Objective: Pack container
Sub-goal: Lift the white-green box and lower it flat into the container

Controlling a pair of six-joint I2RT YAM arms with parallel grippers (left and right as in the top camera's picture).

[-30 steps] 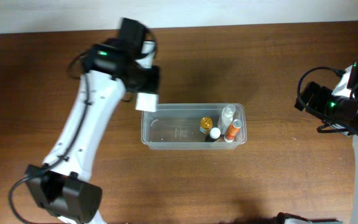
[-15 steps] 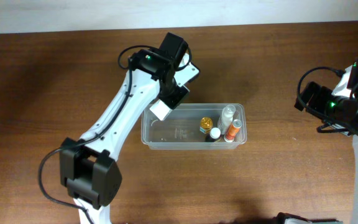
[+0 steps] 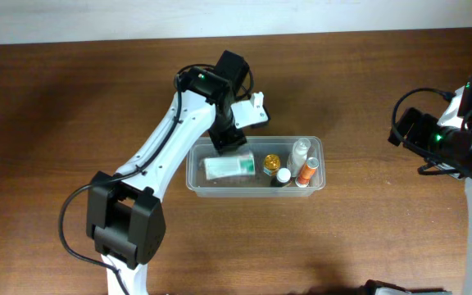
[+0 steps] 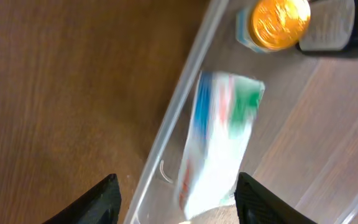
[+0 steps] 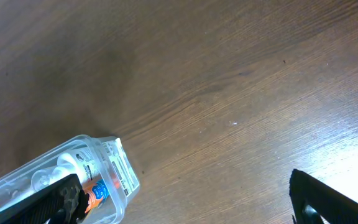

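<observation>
Drop step looks done: your left hand (image 4: pixel 182 199) is released, toothpaste-style box (image 4: pixel 219 143) in container (image 4: pixel 184 93) beneath it. Next: lift clear.

The container (image 3: pixel 244 192) is a clear tub with round corners — open on top, flat on the table's (image 3: pixel 56 123) middle. A white box (image 3: pixel 229 167) lies in its left part, little bottles (image 3: pixel 271 163) stand at its right end.

A: Non-task stuff, quick?
B: Brown wooden table (image 3: pixel 47 123). White box with green-blue print (image 3: pixel 229 168), lying flat. Gold-capped bottle (image 3: pixel 271 163) at its 3 o'clock.
A: More?
B: White bottle (image 3: pixel 301 150) and orange bottle (image 3: pixel 306 172), further out at 3 o'clock.
</observation>
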